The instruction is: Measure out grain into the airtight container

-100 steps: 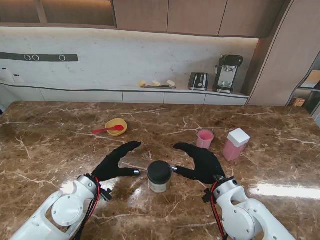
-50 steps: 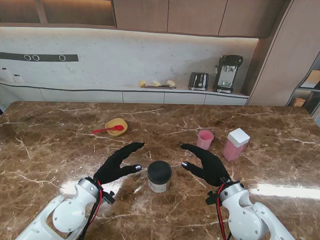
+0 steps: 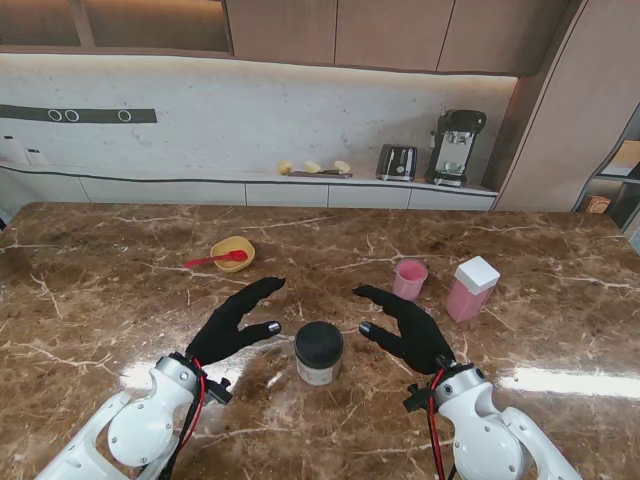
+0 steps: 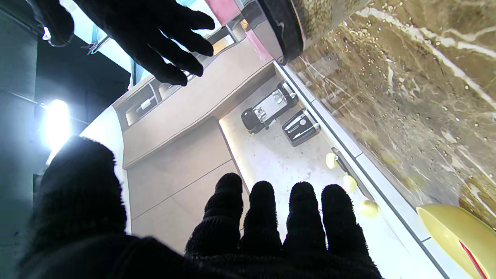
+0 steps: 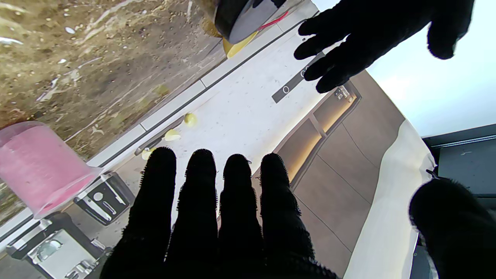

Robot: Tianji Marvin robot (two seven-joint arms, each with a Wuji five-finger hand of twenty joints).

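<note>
A round airtight container [image 3: 319, 352] with a black lid stands on the marble table between my two hands; grain shows through its wall [image 4: 329, 11]. My left hand [image 3: 232, 322] is open to its left, thumb pointing at the lid without touching. My right hand [image 3: 408, 326] is open to its right, also apart from it. A pink measuring cup [image 3: 409, 278] [image 5: 37, 166] stands farther from me on the right. A pink canister with a white lid [image 3: 471, 289] is beside it. A yellow bowl [image 3: 232, 253] holds a red spoon [image 3: 213, 260].
The brown marble table [image 3: 120, 290] stretches wide on both sides. Behind it runs a white counter with a toaster [image 3: 397, 162], a coffee machine [image 3: 456, 147] and small yellow items [image 3: 313, 167].
Both hands have risen a little at the container's sides, fingers spread. The right hand turned slightly; the left lifted a little. The container stayed put.
</note>
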